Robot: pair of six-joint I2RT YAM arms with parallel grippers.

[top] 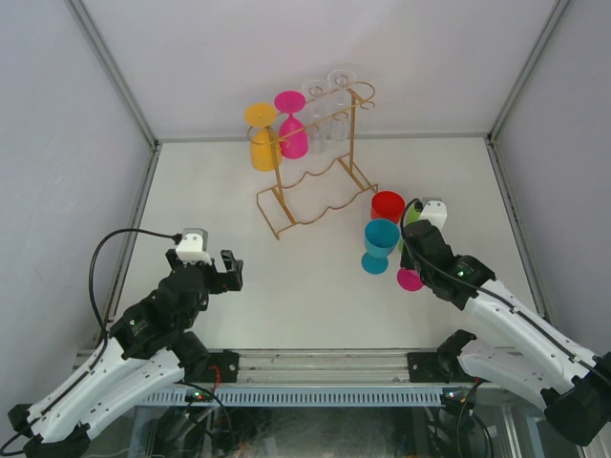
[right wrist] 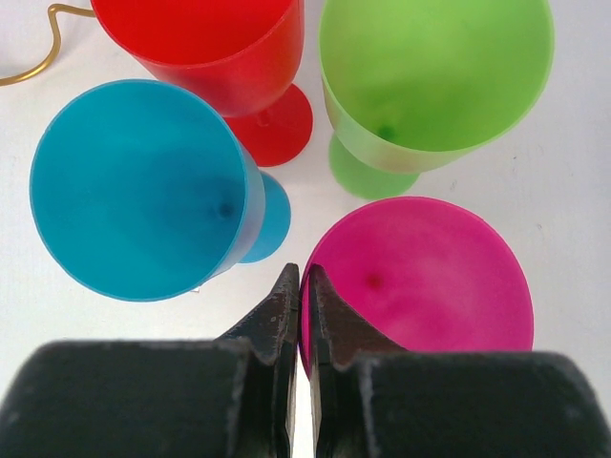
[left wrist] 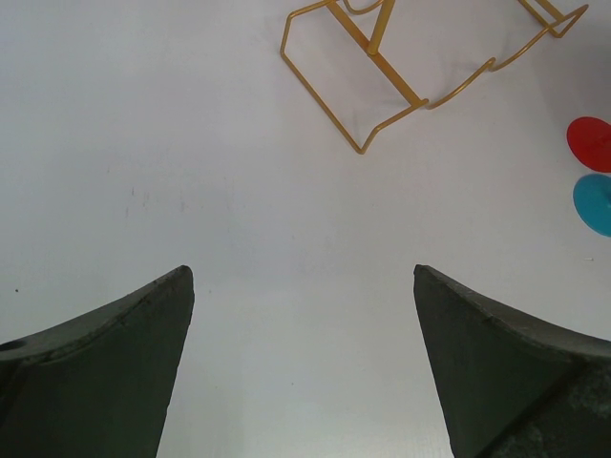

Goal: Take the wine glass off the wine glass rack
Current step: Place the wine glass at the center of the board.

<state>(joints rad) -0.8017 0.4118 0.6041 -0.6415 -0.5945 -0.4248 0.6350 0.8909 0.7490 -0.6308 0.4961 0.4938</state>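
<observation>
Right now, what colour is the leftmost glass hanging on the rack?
Yellow-orange. The glass on the rack shows best in the top external view.

No legible text, labels, brand marks or numbers in any view. Nothing printed on the wine glass rack (top: 315,177), the pink wine glass (right wrist: 420,277) or the other glasses near the table's right edge.

Robot lab test booth — white table (top: 315,286), metal-framed walls (top: 57,143).

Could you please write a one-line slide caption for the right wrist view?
Right gripper pinching the rim of the magenta glass, beside the upright blue glass, red glass and green glass.
</observation>
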